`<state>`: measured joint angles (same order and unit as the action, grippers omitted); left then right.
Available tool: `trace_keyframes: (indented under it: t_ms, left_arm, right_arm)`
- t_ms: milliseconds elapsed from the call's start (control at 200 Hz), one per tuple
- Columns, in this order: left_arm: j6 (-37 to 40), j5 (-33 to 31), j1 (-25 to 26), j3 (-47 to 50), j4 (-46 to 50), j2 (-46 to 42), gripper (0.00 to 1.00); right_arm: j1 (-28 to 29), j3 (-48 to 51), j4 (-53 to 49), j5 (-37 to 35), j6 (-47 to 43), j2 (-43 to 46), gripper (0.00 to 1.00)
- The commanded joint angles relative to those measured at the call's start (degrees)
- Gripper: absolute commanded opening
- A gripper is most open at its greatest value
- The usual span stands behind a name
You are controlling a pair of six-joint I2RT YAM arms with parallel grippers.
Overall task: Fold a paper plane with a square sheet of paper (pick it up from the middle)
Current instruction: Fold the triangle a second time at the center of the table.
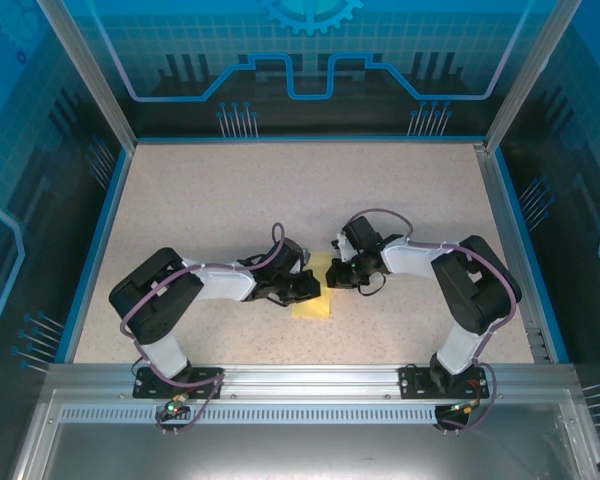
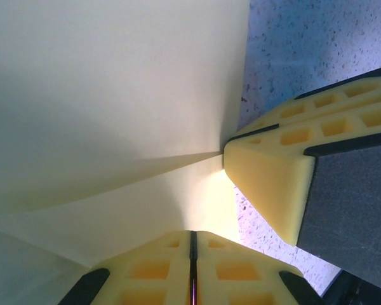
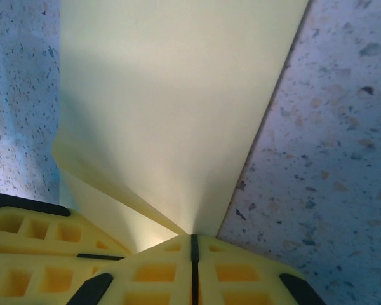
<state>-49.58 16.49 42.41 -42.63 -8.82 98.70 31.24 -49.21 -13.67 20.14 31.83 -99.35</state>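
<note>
Right gripper pinches the square sheet of paper.

There is one square sheet of paper, pale yellow, and one speckled table. The arms number two, the left arm and the right arm. The grippers number two as well, the left gripper and the right gripper.

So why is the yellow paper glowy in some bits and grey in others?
Left wrist view: the paper glows brightest by the crease, with a grey shadow across its middle; right wrist view: it glows lowest down, near the right end effector, and dims upper left; top view: an evenly bright patch.
</note>
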Motion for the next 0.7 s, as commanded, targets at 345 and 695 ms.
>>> trace_keyframes:
  t_ms: [345, 695]
  left_arm:
    - [0.0, -0.8, 0.3, -1.1, 2.1, 1.1, 0.11]
    - [-0.6, -1.4, 0.3, -0.5, 2.5, 1.3, 0.11]
  right_arm:
    - [0.7, -0.8, -0.8, -0.9, -1.0, -1.6, 0.08]
    - [0.7, -0.1, 0.1, -1.5, -0.3, 2.9, 0.16]
